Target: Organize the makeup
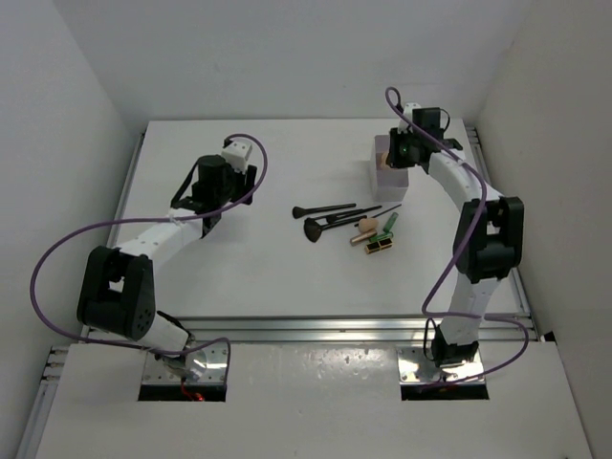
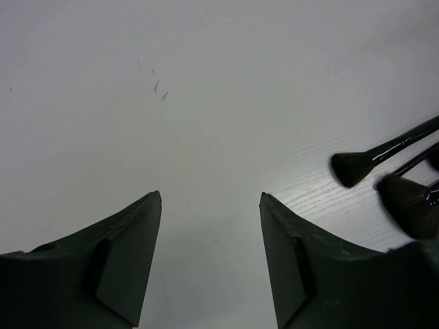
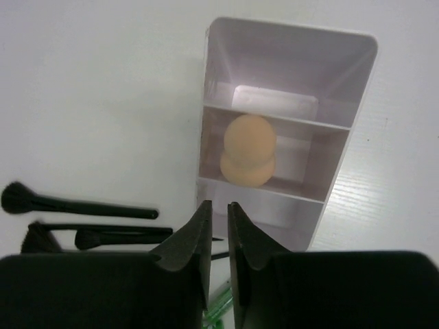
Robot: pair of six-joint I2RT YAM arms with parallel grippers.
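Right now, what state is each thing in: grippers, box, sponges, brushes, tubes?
Left gripper: open, empty, over the table.
Right gripper: slightly open, empty, above the box's near end.
Box: open-topped, far compartment empty.
Sponge: sitting in the box's middle compartment.
Second sponge: loose on the table.
Brushes: lying flat on the table, outside the box.
Green tube: lying on the table.
Brown tube: lying on the table.
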